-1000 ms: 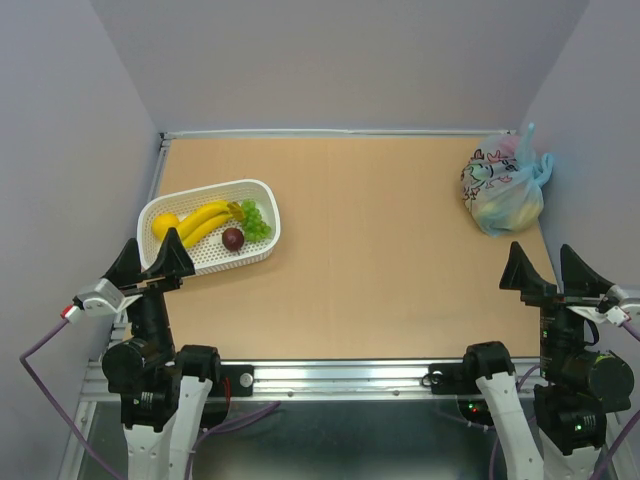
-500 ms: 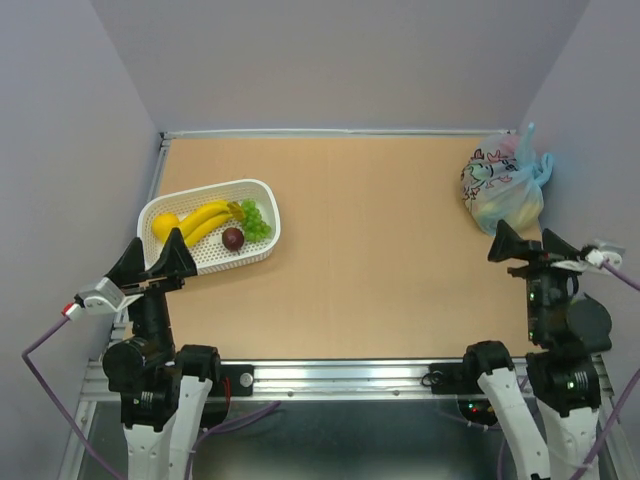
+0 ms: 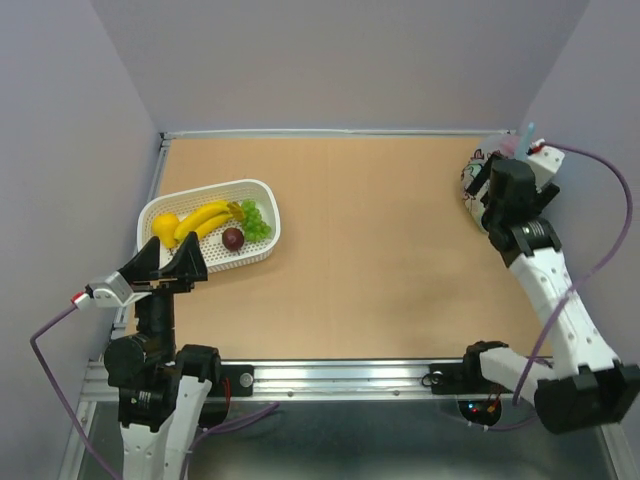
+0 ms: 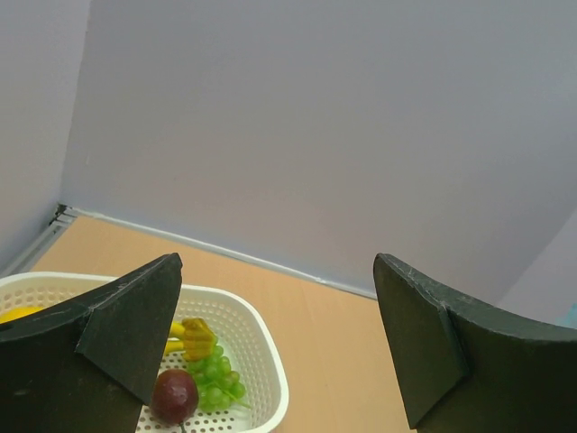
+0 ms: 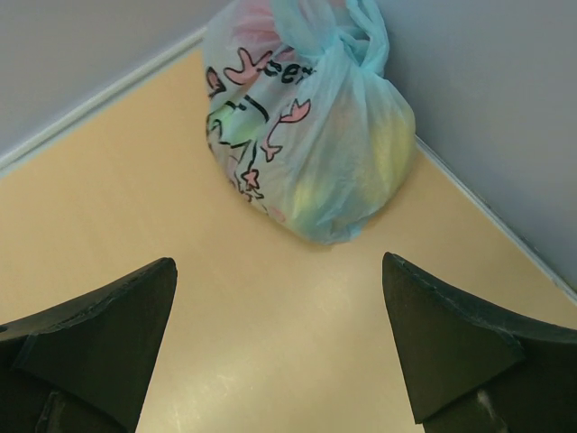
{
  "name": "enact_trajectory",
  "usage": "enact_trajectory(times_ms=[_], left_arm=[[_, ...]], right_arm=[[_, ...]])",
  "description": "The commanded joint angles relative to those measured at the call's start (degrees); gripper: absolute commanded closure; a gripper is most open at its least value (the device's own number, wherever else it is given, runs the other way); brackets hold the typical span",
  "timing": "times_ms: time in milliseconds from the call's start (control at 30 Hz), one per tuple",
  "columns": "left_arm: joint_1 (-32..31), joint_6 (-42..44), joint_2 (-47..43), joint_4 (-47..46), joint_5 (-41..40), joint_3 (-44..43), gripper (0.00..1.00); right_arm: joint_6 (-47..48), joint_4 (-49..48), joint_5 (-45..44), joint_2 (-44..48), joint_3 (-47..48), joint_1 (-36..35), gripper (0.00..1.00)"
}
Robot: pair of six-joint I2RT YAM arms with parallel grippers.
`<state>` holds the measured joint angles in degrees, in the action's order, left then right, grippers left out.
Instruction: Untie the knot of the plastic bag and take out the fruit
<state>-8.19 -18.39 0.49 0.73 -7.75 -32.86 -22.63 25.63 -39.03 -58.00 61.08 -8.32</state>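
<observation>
Now | tan table (image 3: 380, 250), lilac walls (image 3: 340, 60) | left hand (image 4: 276, 262), right hand (image 5: 278, 262) wide open, empty | plastic bag (image 5: 306, 144) in far-right corner

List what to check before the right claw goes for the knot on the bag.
1. Right claw open and empty: ok, jaws spread wide.
2. Bag lined up ahead of the right claw: ok, centred in its view and not touched.
3. Knot tied and in view: ok, at the bag's top.
4. Room behind the knot for a finger: cannot tell, the bag sits close to the wall.
5. Left claw open and out of the way: ok, by the basket, far from the bag.
6. Fruit inside the bag: ok, yellow and green shapes show through the plastic.
</observation>
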Motion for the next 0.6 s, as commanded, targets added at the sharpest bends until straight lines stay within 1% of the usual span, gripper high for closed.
enact_trajectory(times_ms=[0, 33, 67, 100, 167, 200, 267, 333, 367, 467, 533, 567], left_arm=[[-1.2, -0.3, -6.4, -0.8, -1.4, 0.2, 0.01], [-1.6, -0.4, -6.3, -0.8, -2.3, 0.2, 0.01], [-2.1, -0.4, -6.3, -0.8, -2.5, 0.1, 0.01], [-2.4, -0.4, -6.2, -0.8, -2.7, 0.1, 0.01], [-2.8, -0.3, -5.9, -0.8, -2.7, 0.1, 0.01], [-2.9, -0.4, -5.6, -0.8, -2.6, 0.1, 0.01], [-2.8, -0.3, -5.4, -0.8, -2.4, 0.3, 0.01], [-2.9, -0.2, -5.2, -1.2, -2.3, 0.3, 0.01], [-2.8, -0.2, -5.1, -1.3, -2.3, 0.4, 0.01], [-2.7, -0.2, -4.4, -1.4, -1.5, 0.4, 0.01], [-2.6, -0.2, -3.9, -2.0, 0.1, 0.6, 0.01], [-2.3, 0.1, -3.8, -2.2, 0.7, 0.8, 0.02]], right_arm=[[-2.4, -0.1, -11.1, -12.3, 10.3, 0.0, 0.0], [-3.1, -0.1, -12.4, -14.8, 12.3, 0.3, 0.0], [-3.7, -0.1, -11.4, -17.6, 14.0, 2.5, 0.0], [-4.8, -0.2, -9.4, -22.2, 17.0, 4.1, 0.0], [-8.8, -0.6, -5.0, -27.0, 19.2, 8.8, 0.0], [-10.4, -1.4, -2.2, -31.5, 21.3, 10.5, 0.0], [-11.2, -1.9, -0.5, -35.8, 23.8, 12.4, 0.0], [-13.7, -2.1, 3.2, -41.1, 26.1, 16.4, 0.0], [-14.8, -2.2, 6.2, -42.6, 26.3, 17.5, 0.0], [-17.3, -3.6, 10.8, -46.4, 25.8, 21.3, 0.0], [-15.7, -4.7, 11.4, -47.6, 25.4, 21.8, 0.1], [-14.6, -4.9, 11.7, -47.9, 25.1, 21.9, 0.3]])
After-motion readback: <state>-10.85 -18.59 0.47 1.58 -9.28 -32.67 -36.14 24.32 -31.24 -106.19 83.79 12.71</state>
